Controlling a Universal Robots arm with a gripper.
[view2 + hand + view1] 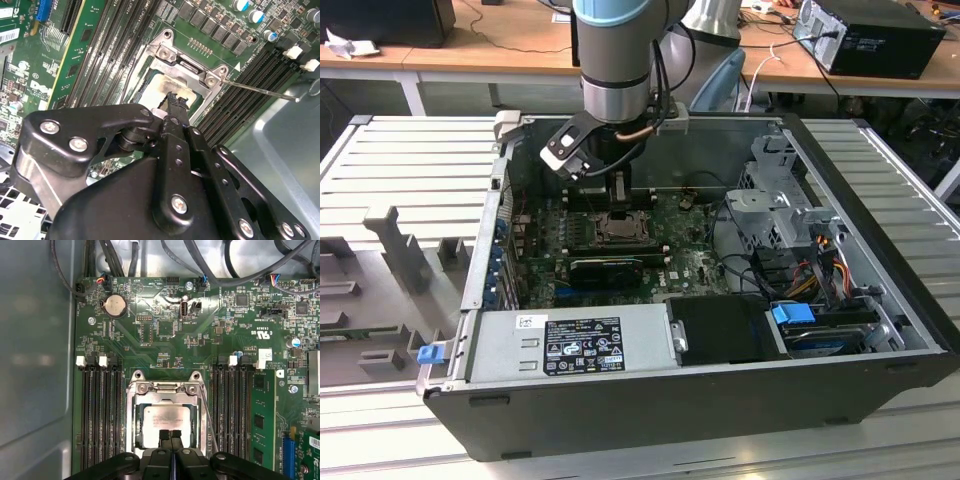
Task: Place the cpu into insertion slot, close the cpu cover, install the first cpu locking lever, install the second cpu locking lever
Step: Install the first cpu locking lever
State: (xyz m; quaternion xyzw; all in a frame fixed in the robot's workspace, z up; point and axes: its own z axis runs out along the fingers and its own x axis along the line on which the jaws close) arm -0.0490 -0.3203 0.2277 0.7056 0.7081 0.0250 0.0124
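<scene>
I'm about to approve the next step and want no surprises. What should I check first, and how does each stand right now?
1. cpu lying flat in the insertion slot: ok.
2. cpu cover fully down: cannot tell; the claw hides its near edge.
3. Locking lever latched: not ok; its rod sticks out free in the second wrist view.
4. Claw shut, tips over the cpu's edge: ok.
5. Cables away from the insertion slot: ok.

The exterior view stands off the arm, high and well back, facing obliquely down into the open computer case (720,400). The first wrist view faces squarely down on the motherboard (165,340) at close range. The second wrist view looks obliquely past the fingers (175,107), closer in. Both wrist views share the cpu (167,420) (158,85).
</scene>
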